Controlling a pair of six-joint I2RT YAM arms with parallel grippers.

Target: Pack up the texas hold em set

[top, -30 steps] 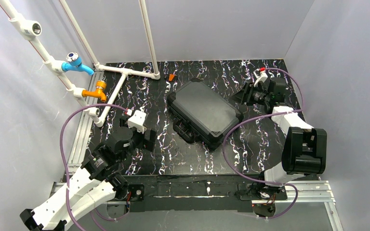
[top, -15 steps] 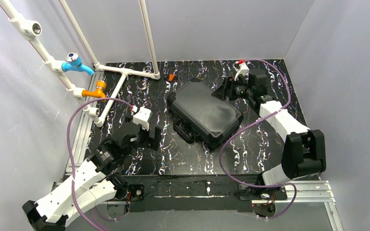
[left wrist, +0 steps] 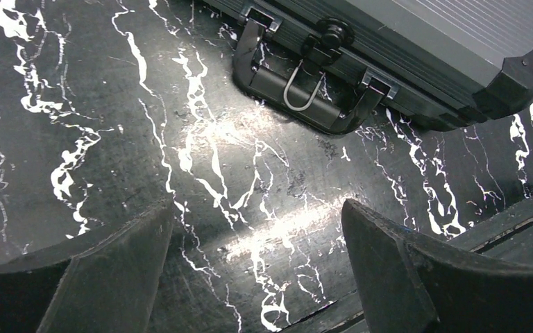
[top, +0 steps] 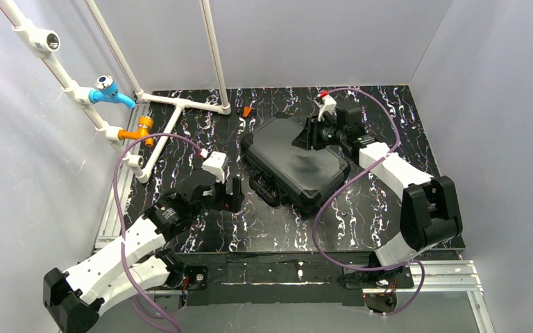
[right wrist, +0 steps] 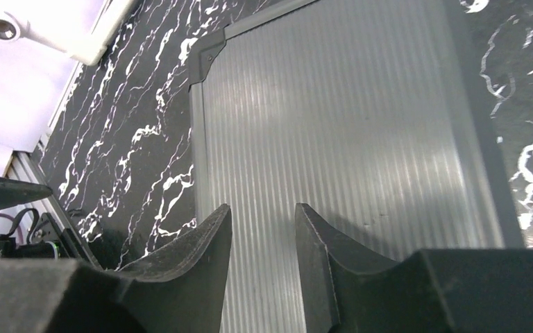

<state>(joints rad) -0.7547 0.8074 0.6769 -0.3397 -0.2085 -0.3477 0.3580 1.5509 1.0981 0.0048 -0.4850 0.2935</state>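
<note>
The black case (top: 295,163) lies shut and skewed on the table (top: 277,222), its contents hidden, handle (left wrist: 304,94) towards the left gripper (left wrist: 258,205), low, spread wide and empty, now nearer; the right gripper (right wrist: 262,207), fingers narrowly apart on nothing, has swung in from the right over the lid's far end

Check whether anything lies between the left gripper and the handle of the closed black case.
Nothing visible does. Only bare table lies between the open left gripper and the handle of the case. The orange piece lies on the case's far side.
</note>
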